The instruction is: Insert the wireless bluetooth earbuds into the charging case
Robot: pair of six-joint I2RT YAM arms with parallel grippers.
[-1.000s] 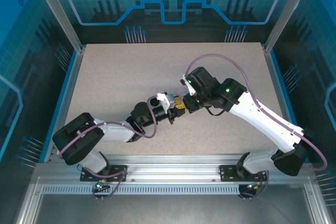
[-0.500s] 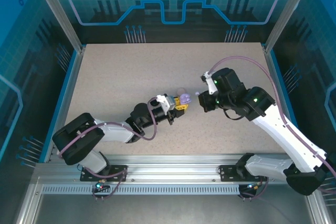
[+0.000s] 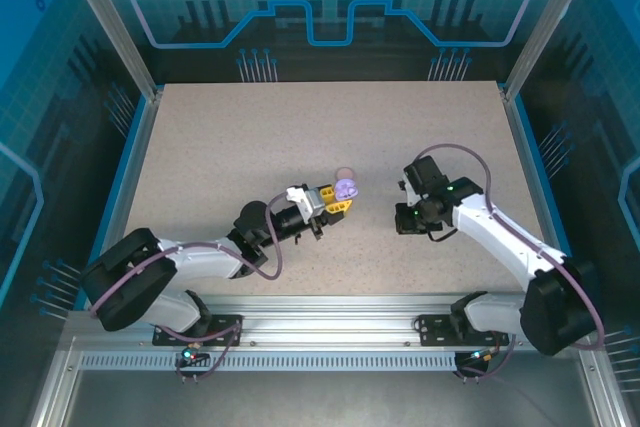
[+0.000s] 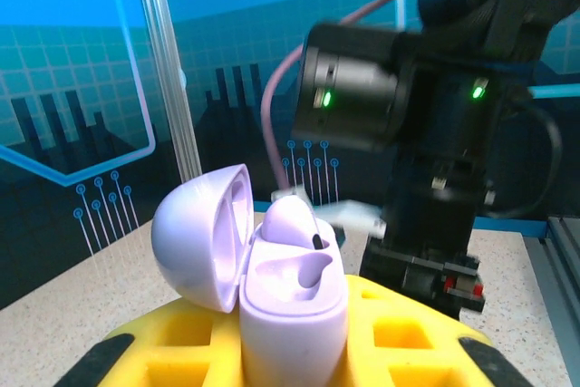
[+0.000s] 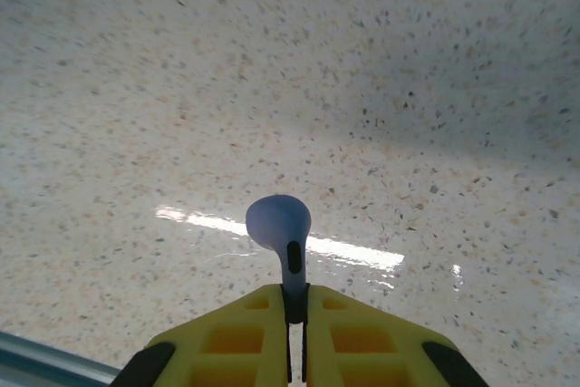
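Lilac charging case [image 4: 292,314], lid open and a seated earbud [image 4: 288,224] apparently inside, is clamped upright in the closed left gripper [image 3: 338,204], presumably to present its free well. A lilac earbud [image 5: 279,222] is pinched by the stem in the closed right gripper [image 5: 294,305], above the desk [image 3: 200,147] at 4 o'clock of the case.

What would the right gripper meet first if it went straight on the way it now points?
Probably the bare table, touched first by the lilac earbud that the right gripper holds; how far off is unclear.
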